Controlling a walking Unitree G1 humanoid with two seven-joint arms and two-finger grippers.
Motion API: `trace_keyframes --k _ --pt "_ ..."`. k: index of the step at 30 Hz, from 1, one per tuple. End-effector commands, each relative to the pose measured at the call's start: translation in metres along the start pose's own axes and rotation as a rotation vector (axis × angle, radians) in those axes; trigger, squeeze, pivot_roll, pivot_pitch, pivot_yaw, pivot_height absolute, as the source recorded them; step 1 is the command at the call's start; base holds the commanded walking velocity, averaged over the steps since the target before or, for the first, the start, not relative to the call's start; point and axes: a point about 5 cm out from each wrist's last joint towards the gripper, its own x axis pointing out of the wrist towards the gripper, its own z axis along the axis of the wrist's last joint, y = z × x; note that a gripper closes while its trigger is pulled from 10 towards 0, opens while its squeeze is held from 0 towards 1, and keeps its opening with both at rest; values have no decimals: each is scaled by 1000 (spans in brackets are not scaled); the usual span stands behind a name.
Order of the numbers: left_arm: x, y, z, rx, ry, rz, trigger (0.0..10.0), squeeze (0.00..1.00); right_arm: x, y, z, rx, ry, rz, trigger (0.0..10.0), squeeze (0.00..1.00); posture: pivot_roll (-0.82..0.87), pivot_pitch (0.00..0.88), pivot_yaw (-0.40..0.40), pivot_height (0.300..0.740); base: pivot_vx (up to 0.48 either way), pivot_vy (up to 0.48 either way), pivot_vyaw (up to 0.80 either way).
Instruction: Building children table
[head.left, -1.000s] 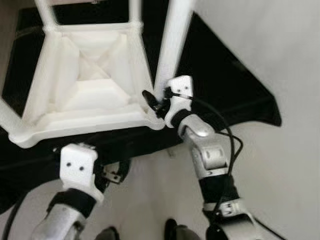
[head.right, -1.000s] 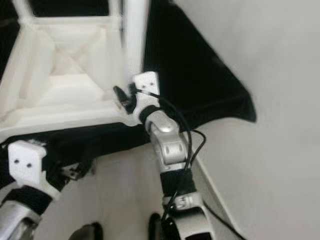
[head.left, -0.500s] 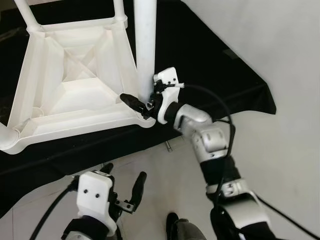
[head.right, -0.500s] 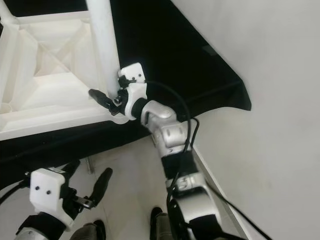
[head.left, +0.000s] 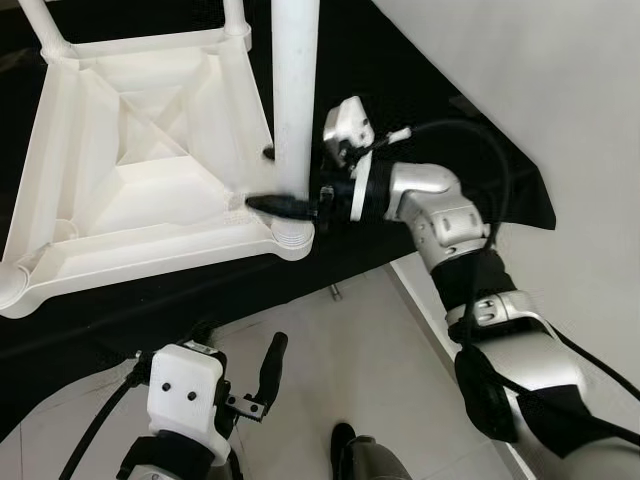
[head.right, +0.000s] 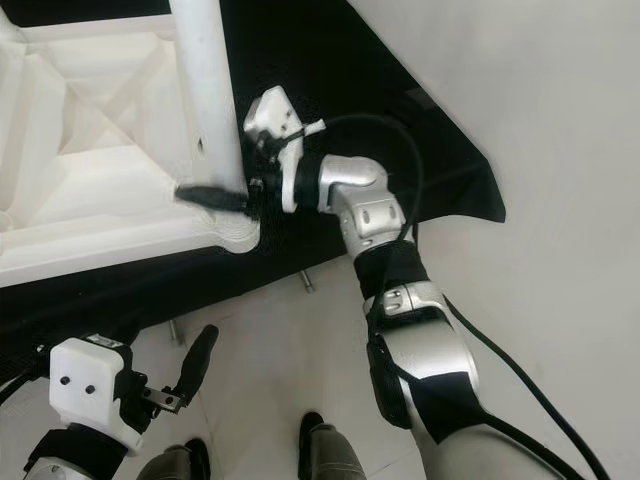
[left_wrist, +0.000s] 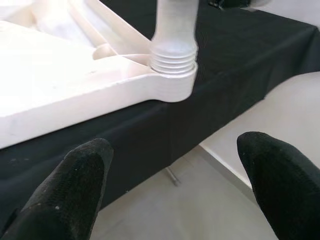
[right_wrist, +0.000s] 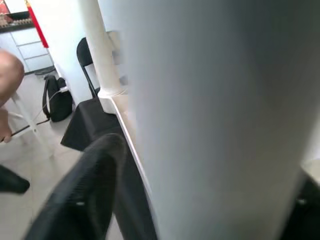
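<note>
Upside down on the black-draped counter (head.left: 420, 120) lies the white children's table (head.left: 140, 180). Its near corner leg (head.left: 295, 100) stands upright, and the right gripper (head.left: 290, 205) is clamped around its base. Lower down, the left gripper (head.left: 240, 365) hovers over the floor (head.left: 370, 370), fingers spread wide and empty.

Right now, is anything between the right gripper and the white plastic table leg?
Nothing visible. The right gripper already closes around the white plastic table leg just above its threaded socket in the upturned white tabletop.
</note>
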Motion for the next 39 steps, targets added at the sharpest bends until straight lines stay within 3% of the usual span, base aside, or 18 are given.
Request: trace_keyframes --k 1,7,11,13,14,15,17,19,25,26,28,29,31,32,33,35,37,39 --pt "-2 -1 -6 5 19 17 10000 0 1 1 1 -14 7 30 0 0 49 278 -78 740 0 0 0" --pt "-2 0 -5 7 11 27 10000 0 -7 -4 -6 19 -3 -22 0 0 44 275 -75 740 0 0 0" --pt "-5 0 -2 6 3 38 10000 0 -13 -8 -23 96 8 -215 0 0 44 275 -75 740 0 0 0" --pt "-8 1 3 -1 -5 52 10000 0 -8 5 -44 162 34 -414 0 0 37 274 -81 740 0 0 0" --pt "-8 1 3 -1 -5 52 10000 0 -8 5 -44 162 34 -414 0 0 37 274 -81 740 0 0 0" --pt "-10 2 5 -17 -7 64 10000 0 -2 23 -63 203 105 -592 0 0 26 276 -69 740 0 0 0" --pt "-12 1 6 -29 -7 68 10000 0 10 59 -73 245 139 -711 0 0 25 278 -60 740 0 0 0" --pt "-14 0 4 -29 -3 62 10000 0 28 76 -69 261 113 -648 0 0 24 272 -57 740 0 0 0" --pt "-10 4 3 -18 -9 70 10000 0 47 68 -59 225 53 -576 0 0 33 246 -54 740 0 0 0" --pt "-10 6 3 -13 -13 76 10000 0 49 65 -57 229 48 -570 9098 0 33 244 -56 740 0 0 0" --pt "-9 7 3 -8 -15 80 10000 0 50 63 -55 236 46 -575 10000 0 33 244 -56 740 0 0 0" --pt "-9 9 4 -3 -16 84 10000 0 51 63 -47 245 10 -558 10000 655 32 240 -56 740 0 0 0" --pt "-9 10 4 -1 -17 87 10000 0 51 64 -42 251 -16 -545 10000 655 32 240 -56 740 0 0 0" --pt "-8 11 4 2 -20 91 10000 0 54 68 -33 270 -58 -460 10000 1000 31 240 -54 740 0 0 0" --pt "-8 12 4 4 -22 93 10000 0 55 72 -27 282 -86 -396 10000 1000 31 240 -54 740 0 0 0" --pt "-6 14 6 9 -32 98 10000 0 53 64 -15 167 -110 -243 10000 1000 37 237 -52 740 0 0 0" --pt "-5 14 7 10 -33 99 10000 0 52 59 -13 154 -117 -224 10000 1000 37 237 -52 740 0 0 0" --pt "-5 14 7 11 -36 101 10000 0 49 56 -7 120 -131 -89 10000 1000 43 236 -52 740 0 0 0"
